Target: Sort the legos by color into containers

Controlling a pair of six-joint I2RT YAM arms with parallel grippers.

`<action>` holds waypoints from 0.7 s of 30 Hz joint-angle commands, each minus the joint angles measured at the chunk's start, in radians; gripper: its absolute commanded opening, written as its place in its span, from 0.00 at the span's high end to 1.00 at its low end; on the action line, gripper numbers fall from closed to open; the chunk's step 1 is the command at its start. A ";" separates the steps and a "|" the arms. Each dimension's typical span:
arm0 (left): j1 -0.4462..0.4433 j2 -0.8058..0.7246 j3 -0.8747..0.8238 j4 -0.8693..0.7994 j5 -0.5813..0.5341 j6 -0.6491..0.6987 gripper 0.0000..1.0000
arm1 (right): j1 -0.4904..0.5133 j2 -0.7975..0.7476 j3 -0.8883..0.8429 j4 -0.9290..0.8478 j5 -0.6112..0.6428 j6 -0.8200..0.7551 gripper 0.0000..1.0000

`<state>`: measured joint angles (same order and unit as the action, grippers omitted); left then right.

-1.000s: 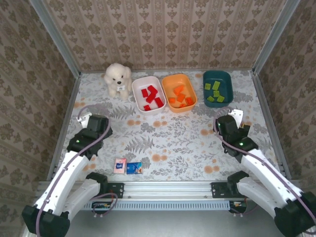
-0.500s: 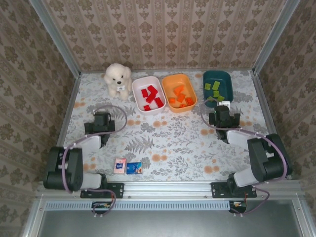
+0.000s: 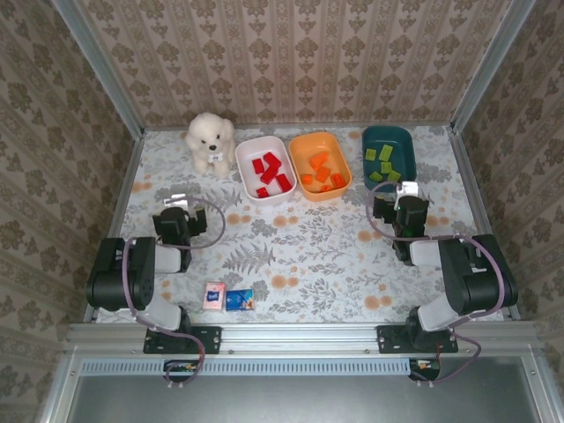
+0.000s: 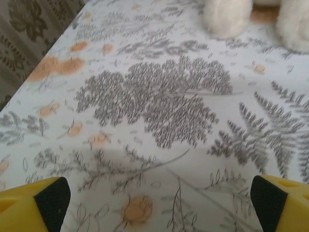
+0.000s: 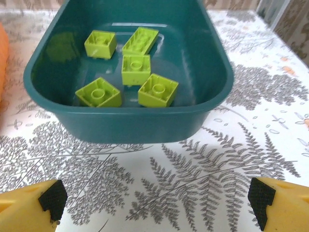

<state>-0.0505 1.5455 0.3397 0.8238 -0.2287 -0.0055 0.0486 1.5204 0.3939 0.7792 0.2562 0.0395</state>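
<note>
Seemingly the closing step: every brick in view sits in a tray, and none lies loose on the table [image 3: 308, 251].

- Orange tray [image 3: 319, 136], the reference item: holds the orange legos [image 3: 322, 173].
- White tray [image 3: 241, 172]: just beside the orange tray on its left; holds the red legos [image 3: 269, 167].
- Teal tray [image 5: 145, 126]: right of the orange tray, a little apart; holds five lime legos [image 5: 135, 68].
- Left gripper [image 4: 159, 200]: well left of the orange tray and nearer the bases; jaws spread fully, nothing between them, patterned cloth beneath.
- Right gripper [image 5: 157, 199]: right of the orange tray, just short of the teal tray's near wall; jaws spread wide, empty.
- Next move, as judged: no pick is called for; at most a look for strays.
- Other items: plush dog [image 3: 210, 141], left of the orange tray beyond the white one; pink packet [image 3: 214, 295] and blue packet [image 3: 239, 300], far nearer than the orange tray, by the front rail.
- Room: broad open cloth on the near side of the orange tray; the back wall is close behind it; the side walls run near both folded arms.
</note>
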 commanded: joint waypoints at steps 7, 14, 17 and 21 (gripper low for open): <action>0.006 -0.007 0.046 0.073 0.032 0.019 0.00 | -0.006 0.014 -0.012 0.130 0.000 0.033 0.00; 0.006 -0.010 0.043 0.077 0.032 0.021 0.00 | -0.004 0.009 -0.015 0.132 0.000 0.031 0.00; 0.006 -0.008 0.045 0.073 0.033 0.021 0.00 | -0.004 0.012 -0.014 0.129 -0.001 0.030 0.00; 0.006 -0.007 0.045 0.072 0.031 0.021 0.00 | -0.006 0.014 0.004 0.101 -0.052 0.014 0.00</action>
<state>-0.0505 1.5452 0.3710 0.8684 -0.2062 -0.0025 0.0437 1.5272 0.3759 0.8722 0.2428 0.0551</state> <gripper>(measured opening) 0.999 0.999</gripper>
